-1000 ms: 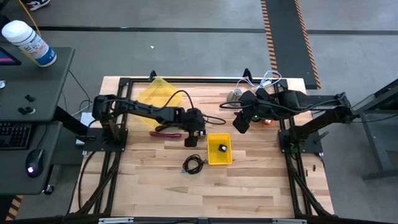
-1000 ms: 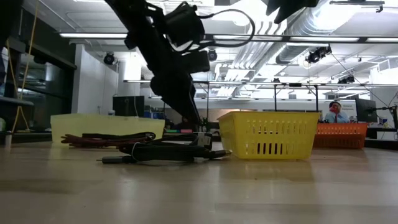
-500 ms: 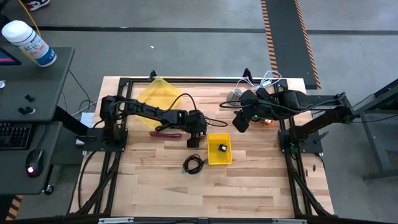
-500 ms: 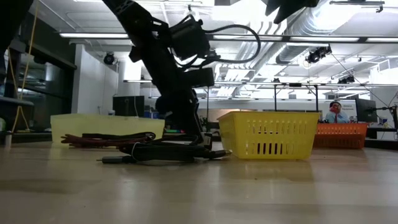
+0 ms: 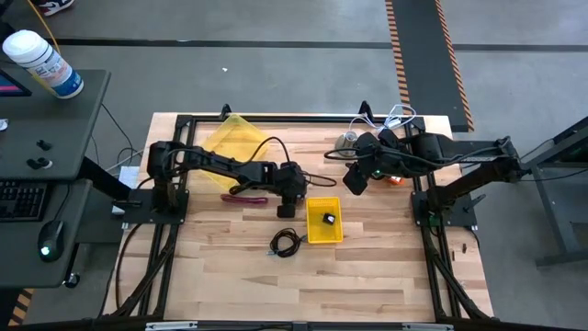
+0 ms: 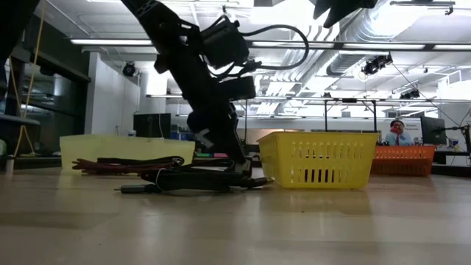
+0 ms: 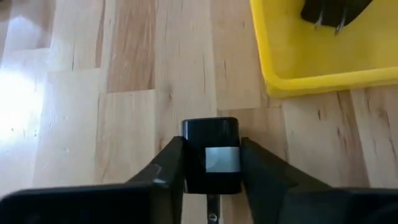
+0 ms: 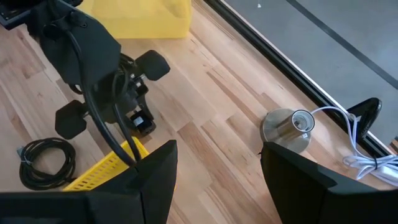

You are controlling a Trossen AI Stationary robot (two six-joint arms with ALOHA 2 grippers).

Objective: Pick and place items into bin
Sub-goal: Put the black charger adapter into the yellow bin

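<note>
A small black block with a silver label lies flat on the wooden table, just left of the yellow bin. My left gripper is down at the table and shut on this block. A second black block lies inside the bin. A coiled black cable lies nearer the front edge. A bundled dark-red cable lies beside my left arm. My right gripper hangs open, high over the table's far right, holding nothing. My left gripper pinches the block's two long sides between its two fingers. The fingers slant down from the table's left and lie along the block. The block lies flat on the table with its labelled face up.
A translucent yellow tray lies at the far left. A grey metal cone with a white cord stands at the far edge near my right arm. Bare wood spreads across the near half of the table.
My left gripper has come down to the table beside the bin. The block, the bin and the cable lie where they were.
</note>
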